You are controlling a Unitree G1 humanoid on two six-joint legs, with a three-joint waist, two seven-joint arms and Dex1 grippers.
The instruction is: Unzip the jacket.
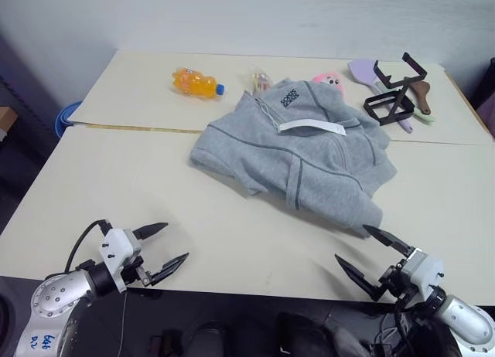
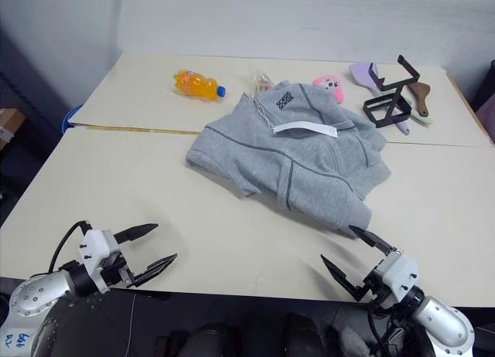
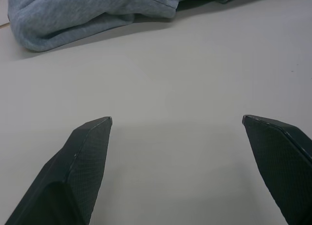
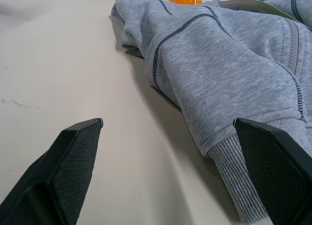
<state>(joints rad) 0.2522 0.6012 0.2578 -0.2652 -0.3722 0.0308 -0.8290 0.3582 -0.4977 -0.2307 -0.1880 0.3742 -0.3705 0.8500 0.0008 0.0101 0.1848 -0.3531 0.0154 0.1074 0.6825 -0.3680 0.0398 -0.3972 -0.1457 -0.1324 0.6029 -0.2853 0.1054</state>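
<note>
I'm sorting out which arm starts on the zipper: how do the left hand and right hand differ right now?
The right hand sits close to the jacket, one fingertip almost at its ribbed cuff; the left hand is over bare table, well clear of the jacket. The right hand points toward the robot's left, the left hand toward its right. Both are open, empty, and low near the table's front edge.

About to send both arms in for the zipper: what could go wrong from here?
1. The jacket lies crumpled and folded over, with a white tag across it, so the zipper pull is hard to pick out; a grab may catch only fleece.
2. The right gripper, open, sits next to the ribbed cuff and may snag it.
3. Dragging the jacket could knock the orange bottle or black rack behind it.
</note>
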